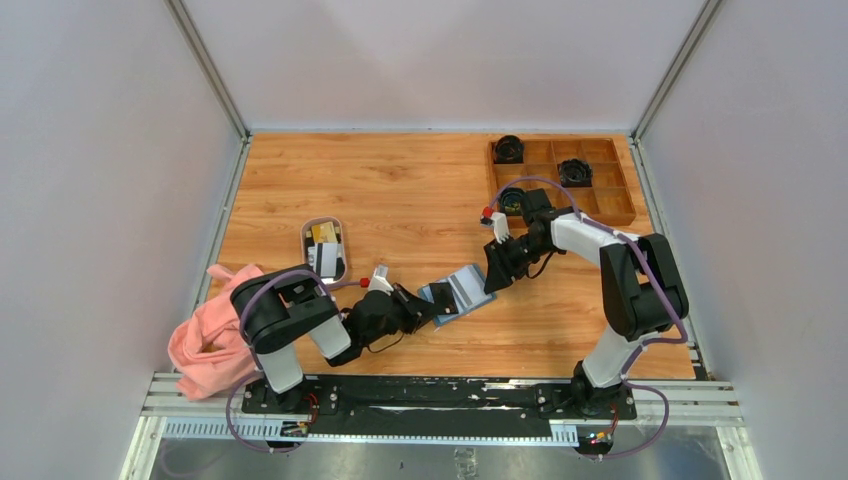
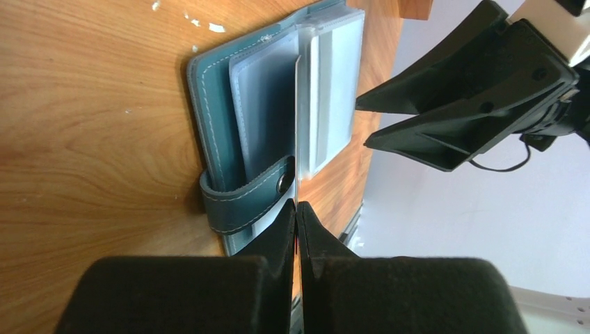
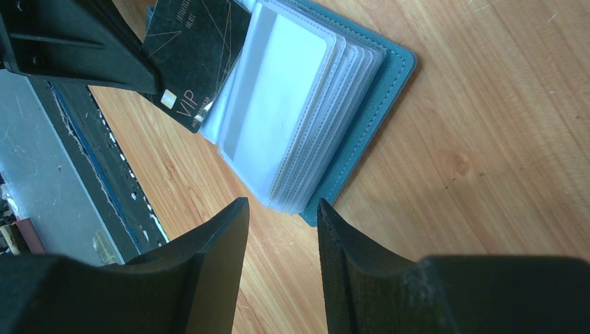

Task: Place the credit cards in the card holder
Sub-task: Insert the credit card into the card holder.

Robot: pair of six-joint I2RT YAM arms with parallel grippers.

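Observation:
The teal card holder [image 1: 458,291] lies open on the wooden table, its clear pockets [image 3: 278,104] fanned up. My left gripper [image 1: 425,303] is shut on a black credit card [image 3: 198,49] marked VIP, whose far end sits at the pockets' left edge. In the left wrist view that card [image 2: 298,125] shows edge-on, running from the left gripper [image 2: 297,205] over the holder [image 2: 240,118] beside its snap strap. My right gripper [image 1: 495,275] hovers open at the holder's right side, nothing between its fingers [image 3: 282,205]. More credit cards [image 1: 324,247] lie in an oval white dish [image 1: 307,240].
A pink cloth [image 1: 210,335] is bunched at the table's left front corner. A brown wooden compartment tray [image 1: 610,212] with dark round items stands at the back right. Both arms meet over the middle front of the table.

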